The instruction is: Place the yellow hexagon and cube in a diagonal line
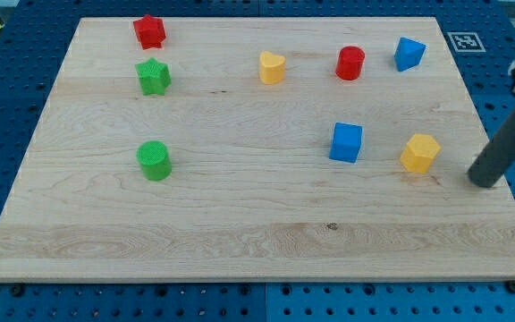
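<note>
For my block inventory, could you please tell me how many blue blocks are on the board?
2: a blue cube right of centre, beside the yellow hexagon, and a blue block near the view's top right. None appears hidden.

- The rod comes in from the view's right edge, leaning down and toward the view's left.
- My tip rests low at the right side of the view, touching nothing.
- The rod is dark, straight and thick.
</note>
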`<state>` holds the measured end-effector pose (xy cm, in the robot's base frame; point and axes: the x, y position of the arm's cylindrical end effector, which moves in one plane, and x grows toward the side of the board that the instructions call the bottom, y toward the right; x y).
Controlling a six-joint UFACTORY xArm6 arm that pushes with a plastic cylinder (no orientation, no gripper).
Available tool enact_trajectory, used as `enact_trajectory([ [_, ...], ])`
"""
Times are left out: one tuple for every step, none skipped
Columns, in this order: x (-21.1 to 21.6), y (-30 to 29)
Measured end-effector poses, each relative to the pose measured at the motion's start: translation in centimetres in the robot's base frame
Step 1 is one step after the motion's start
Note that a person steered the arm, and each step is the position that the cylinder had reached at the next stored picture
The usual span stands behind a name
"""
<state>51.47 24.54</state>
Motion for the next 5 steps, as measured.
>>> enact_trajectory([
  [-2.5,-7.6],
  [-7.2,-14.6],
  [-10.0,-13.0],
  [-6.7,-9.1],
  [-2.5,-8.7],
])
